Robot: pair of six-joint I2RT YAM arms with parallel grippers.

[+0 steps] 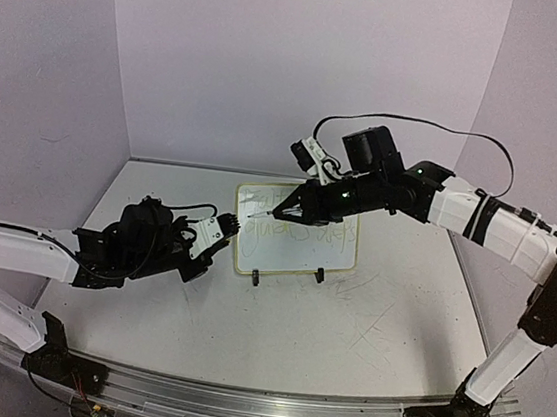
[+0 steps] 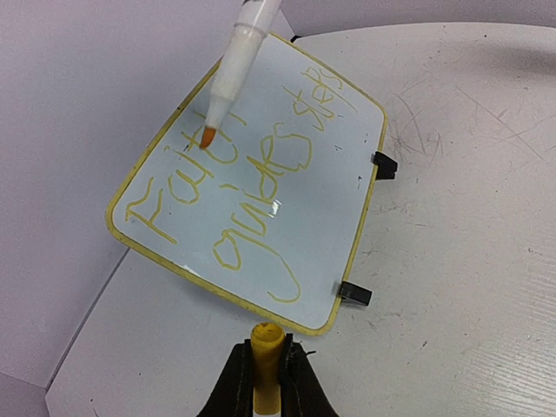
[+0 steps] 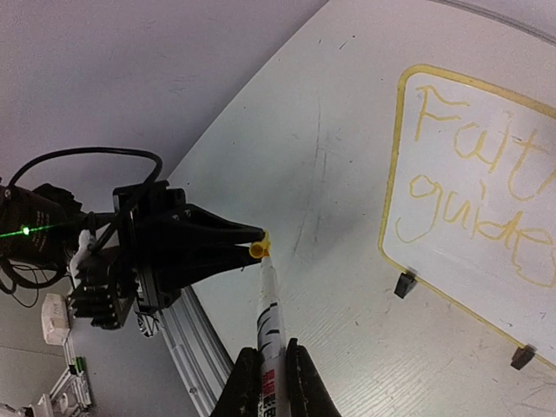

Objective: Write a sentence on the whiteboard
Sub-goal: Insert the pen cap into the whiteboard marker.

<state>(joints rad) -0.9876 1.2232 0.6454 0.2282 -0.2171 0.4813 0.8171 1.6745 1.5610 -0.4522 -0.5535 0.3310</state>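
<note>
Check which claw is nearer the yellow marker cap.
Left. The left claw is shut on the cap, just off the edge of the whiteboard. The right claw is shut on the marker, whose tip points toward the cap but is not in it.

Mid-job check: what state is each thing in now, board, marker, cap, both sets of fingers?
whiteboard: propped up on its feet, yellow "Faith guides steps" written on it.
marker: uncapped, tip by the whiteboard, contact unclear.
cap: off the marker.
left fingers: shut on the cap.
right fingers: shut on the marker.
</note>
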